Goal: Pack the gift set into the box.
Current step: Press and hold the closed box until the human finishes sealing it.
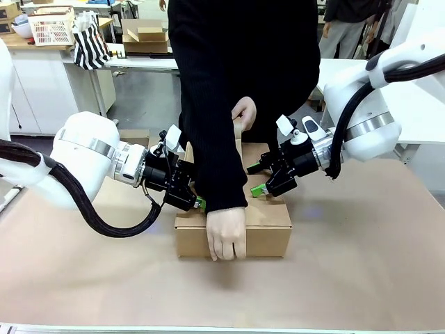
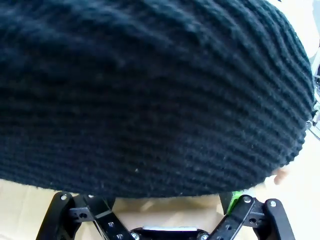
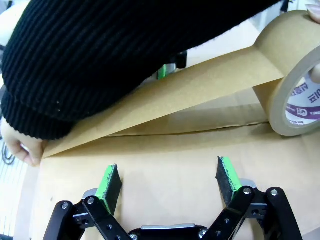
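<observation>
Here the box [image 1: 264, 233] sits closed mid-table, flaps down; the gift set is not visible. A person's hand [image 1: 226, 233] presses a strip of brown tape [image 3: 165, 102] over the box's near edge, the other hand holds the tape roll [image 3: 295, 95] above its far side. The left gripper [image 1: 195, 202] hovers at the box's left top edge, jaws wide open. The right gripper [image 3: 170, 182] hovers over the box's lid, jaws wide apart, empty.

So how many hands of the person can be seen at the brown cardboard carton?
2: one hand presses the carton's near front edge; the other hand holds the brown tape roll behind it.
</observation>
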You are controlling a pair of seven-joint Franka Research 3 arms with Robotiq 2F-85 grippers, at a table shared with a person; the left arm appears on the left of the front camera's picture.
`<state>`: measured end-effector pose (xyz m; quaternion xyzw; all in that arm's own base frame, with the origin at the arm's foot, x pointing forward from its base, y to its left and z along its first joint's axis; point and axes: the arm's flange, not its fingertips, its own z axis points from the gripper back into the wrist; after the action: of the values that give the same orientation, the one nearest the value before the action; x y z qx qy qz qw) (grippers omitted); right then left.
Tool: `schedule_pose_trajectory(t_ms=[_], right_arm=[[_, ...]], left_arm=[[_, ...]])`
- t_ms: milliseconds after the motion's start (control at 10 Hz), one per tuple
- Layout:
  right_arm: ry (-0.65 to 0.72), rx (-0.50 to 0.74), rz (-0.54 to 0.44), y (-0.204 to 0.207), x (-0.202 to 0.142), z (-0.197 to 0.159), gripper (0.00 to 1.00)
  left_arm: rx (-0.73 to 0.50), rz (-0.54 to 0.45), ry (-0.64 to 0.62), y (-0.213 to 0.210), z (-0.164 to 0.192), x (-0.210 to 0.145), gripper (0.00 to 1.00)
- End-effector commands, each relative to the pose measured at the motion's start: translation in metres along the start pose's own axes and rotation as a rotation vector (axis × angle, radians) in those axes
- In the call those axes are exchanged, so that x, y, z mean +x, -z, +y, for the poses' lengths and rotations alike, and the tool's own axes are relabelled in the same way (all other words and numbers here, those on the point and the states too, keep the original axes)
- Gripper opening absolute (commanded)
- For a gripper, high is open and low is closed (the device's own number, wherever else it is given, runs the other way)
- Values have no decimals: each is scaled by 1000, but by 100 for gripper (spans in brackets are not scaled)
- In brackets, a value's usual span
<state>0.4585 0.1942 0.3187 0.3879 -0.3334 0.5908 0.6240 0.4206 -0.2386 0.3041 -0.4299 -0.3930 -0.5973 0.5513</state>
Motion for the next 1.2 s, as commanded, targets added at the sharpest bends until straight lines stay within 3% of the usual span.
schedule_pose_trajectory(t_ms=[0, 1100], right_arm=[[9, -4, -8, 1, -3, 1, 100], [9, -4, -8, 1, -3, 1, 100]], left_arm=[[-4, -4, 8, 0, -2, -2, 100], [-4, -4, 8, 0, -2, -2, 100]])
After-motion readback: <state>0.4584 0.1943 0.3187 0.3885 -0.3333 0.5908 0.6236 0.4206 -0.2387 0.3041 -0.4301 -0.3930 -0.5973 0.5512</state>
